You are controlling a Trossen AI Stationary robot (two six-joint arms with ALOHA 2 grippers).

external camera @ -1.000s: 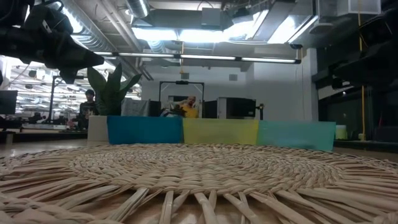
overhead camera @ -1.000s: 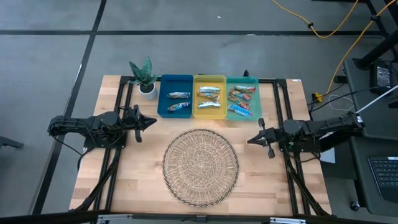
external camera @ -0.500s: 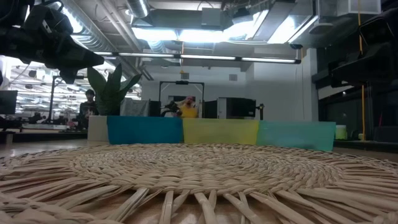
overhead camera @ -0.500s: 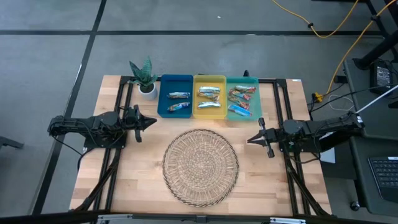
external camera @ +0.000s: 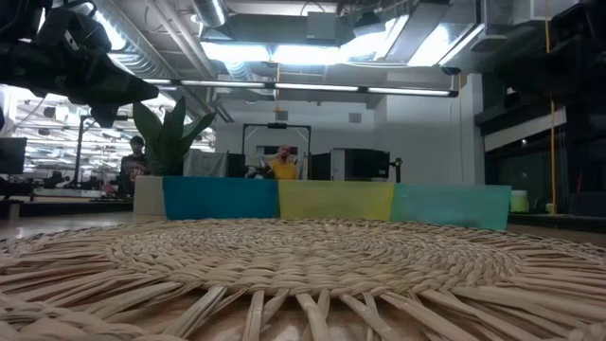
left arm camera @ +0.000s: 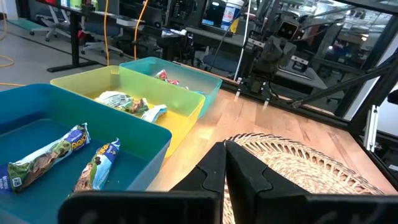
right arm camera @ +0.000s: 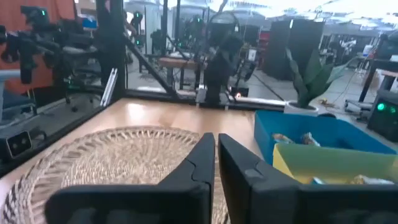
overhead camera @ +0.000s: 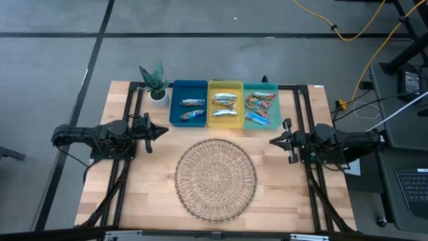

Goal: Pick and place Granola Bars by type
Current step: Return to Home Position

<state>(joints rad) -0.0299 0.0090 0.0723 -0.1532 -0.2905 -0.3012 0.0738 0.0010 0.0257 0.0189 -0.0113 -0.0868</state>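
Granola Bars (overhead camera: 192, 102): all lie inside three trays set side by side along the far edge of the bench (overhead camera: 147, 191).
Blue tray (overhead camera: 188, 84): the leftmost of the three; it holds two bars in blue wrappers, one nearer the far wall, one nearer the near wall, apart from each other.
Yellow tray (overhead camera: 225, 83): the middle one, touching its neighbours; silvery-blue bars lie in it, bunched in two clumps.
Green tray (overhead camera: 261, 84): the rightmost; it holds several bars, red-and-green ones toward the far side and a bright blue one along the near wall.
Left end effector (overhead camera: 165, 131): over the bench's left part, just beside the blue tray's near corner, pointing toward the middle; its fingers are pressed together and hold nothing.
Right end effector (overhead camera: 271, 141): over the bench's right part, near the green tray's near corner, pointing toward the middle; its fingers are pressed together with nothing between them.
Woven round mat (overhead camera: 215, 179): flat at the bench's centre, between the two arms and in front of the trays.
Potted plant (overhead camera: 155, 84): upright just left of the blue tray.
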